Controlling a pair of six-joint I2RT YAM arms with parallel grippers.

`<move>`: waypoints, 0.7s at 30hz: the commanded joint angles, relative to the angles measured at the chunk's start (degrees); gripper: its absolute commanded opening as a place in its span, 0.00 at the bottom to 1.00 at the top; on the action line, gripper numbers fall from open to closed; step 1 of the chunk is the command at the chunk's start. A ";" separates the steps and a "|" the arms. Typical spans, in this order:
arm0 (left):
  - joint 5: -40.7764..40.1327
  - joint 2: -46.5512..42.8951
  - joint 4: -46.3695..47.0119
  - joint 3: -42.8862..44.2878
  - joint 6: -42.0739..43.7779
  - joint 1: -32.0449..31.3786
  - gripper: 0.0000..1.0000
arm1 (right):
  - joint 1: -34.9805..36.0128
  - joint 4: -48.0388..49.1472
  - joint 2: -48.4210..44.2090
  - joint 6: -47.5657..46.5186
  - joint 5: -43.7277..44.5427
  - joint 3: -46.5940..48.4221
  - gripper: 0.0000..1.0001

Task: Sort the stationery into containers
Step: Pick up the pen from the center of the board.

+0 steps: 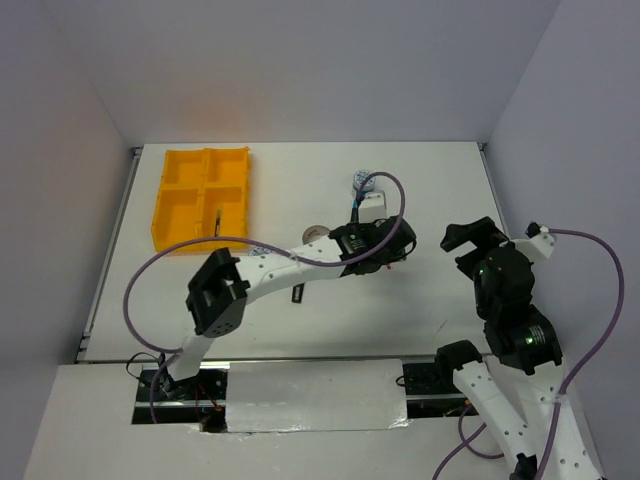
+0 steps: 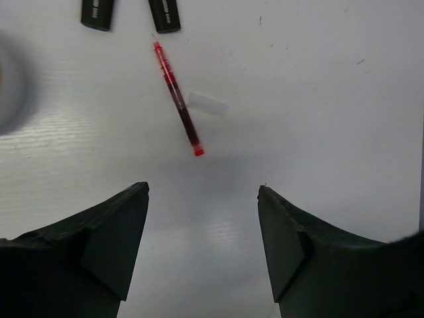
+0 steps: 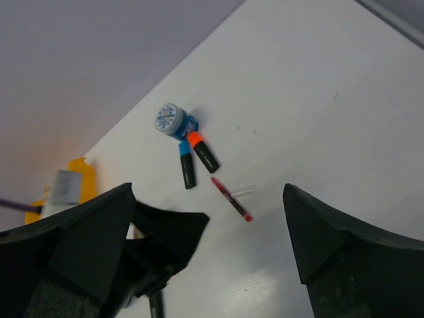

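We see red pen (image 2: 177, 99) just ahead of wide left fingers (image 2: 109, 248), long axis running away, slightly slanted; left arm (image 1: 270, 270) nearer; right fingers (image 3: 338, 245) wide too, both empty

Bright, even light — soft shadows, close foreground blurred

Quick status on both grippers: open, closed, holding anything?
Left gripper: open, holding nothing; the red pen lies ahead of it.
Right gripper: open, holding nothing.
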 commanded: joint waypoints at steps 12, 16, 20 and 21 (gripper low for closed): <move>1.26 17.17 -7.64 16.15 -4.68 1.63 0.75 | -0.33 -0.11 -3.45 -8.22 -6.76 2.84 1.00; 0.12 20.50 -8.96 19.84 -3.54 1.98 0.73 | -0.33 1.12 -3.89 -8.75 -9.04 1.61 1.00; -0.23 21.30 -8.87 19.32 -3.36 2.60 0.68 | -0.33 1.82 -4.76 -9.63 -10.36 0.55 1.00; -0.23 21.39 -8.09 19.14 -3.10 2.69 0.67 | -0.33 2.08 -4.94 -9.89 -10.54 0.12 1.00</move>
